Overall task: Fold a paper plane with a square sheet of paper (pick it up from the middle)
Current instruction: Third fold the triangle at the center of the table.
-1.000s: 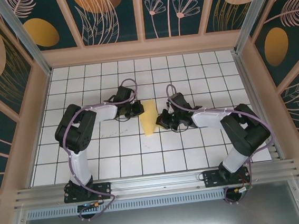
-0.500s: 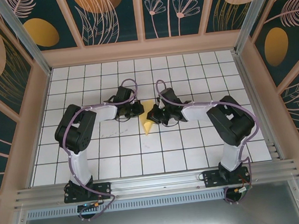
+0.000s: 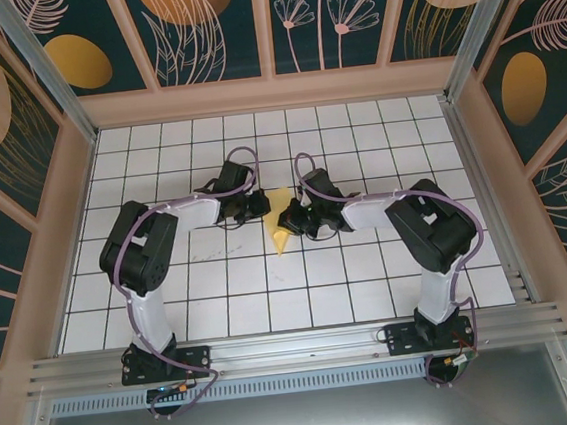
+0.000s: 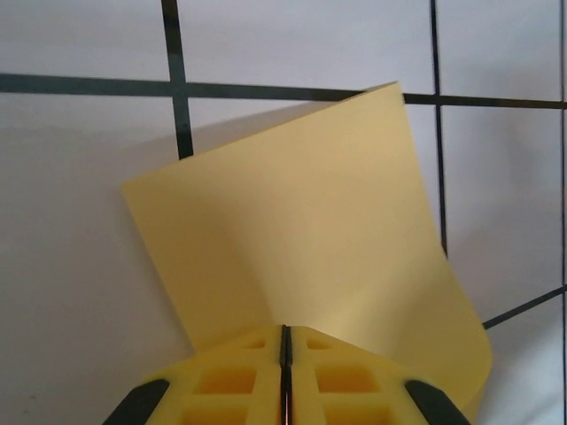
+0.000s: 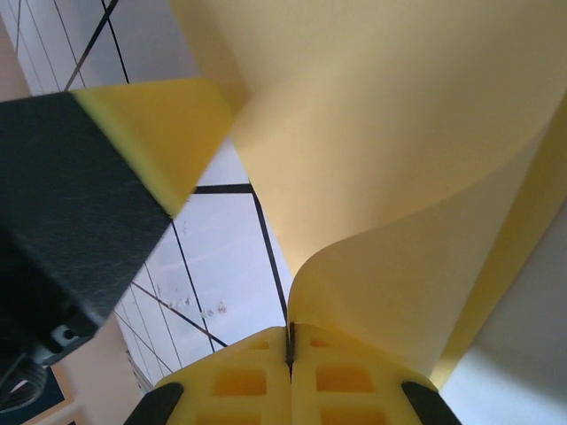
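The square sheet of paper (image 3: 281, 227) is pale yellow and lies between the two grippers on the middle of the tiled table, with one corner bent up. My left gripper (image 3: 264, 205) is shut on its edge; in the left wrist view the sheet (image 4: 301, 230) fans out from the closed gripper (image 4: 285, 335) and curls up at the right. My right gripper (image 3: 291, 218) is shut on the opposite side. In the right wrist view the sheet (image 5: 399, 150) bows upward from the closed gripper (image 5: 290, 335), and the left gripper's yellow fingertip (image 5: 155, 133) stands close by at the upper left.
The white tiled table (image 3: 271, 294) lies inside patterned walls (image 3: 16, 148), with a wooden ledge at the back (image 3: 272, 93). An aluminium rail (image 3: 296, 347) carries both arm bases at the near edge. The two wrists are within about one tile of each other.
The right arm swung left to the sheet and its gripper now pinches it. The paper, flatter and longer a second ago, is now bunched into a smaller curved shape. The left arm barely moved.
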Controlling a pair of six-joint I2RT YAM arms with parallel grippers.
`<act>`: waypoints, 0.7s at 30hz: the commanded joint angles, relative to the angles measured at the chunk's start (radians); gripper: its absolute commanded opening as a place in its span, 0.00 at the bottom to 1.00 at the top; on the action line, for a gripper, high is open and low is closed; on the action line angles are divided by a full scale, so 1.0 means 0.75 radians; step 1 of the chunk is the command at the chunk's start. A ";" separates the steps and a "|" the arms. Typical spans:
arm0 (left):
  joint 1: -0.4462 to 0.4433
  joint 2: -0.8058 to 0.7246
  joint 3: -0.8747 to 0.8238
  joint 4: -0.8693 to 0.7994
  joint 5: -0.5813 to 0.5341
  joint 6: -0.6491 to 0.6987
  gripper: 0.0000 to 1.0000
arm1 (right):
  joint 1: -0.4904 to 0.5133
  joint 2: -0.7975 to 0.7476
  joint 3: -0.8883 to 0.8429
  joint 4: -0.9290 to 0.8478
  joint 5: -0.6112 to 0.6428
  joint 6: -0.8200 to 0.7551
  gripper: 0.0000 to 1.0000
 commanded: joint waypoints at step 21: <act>-0.006 0.099 0.047 -0.068 0.020 -0.002 0.11 | 0.008 0.078 -0.014 0.160 -0.001 0.073 0.00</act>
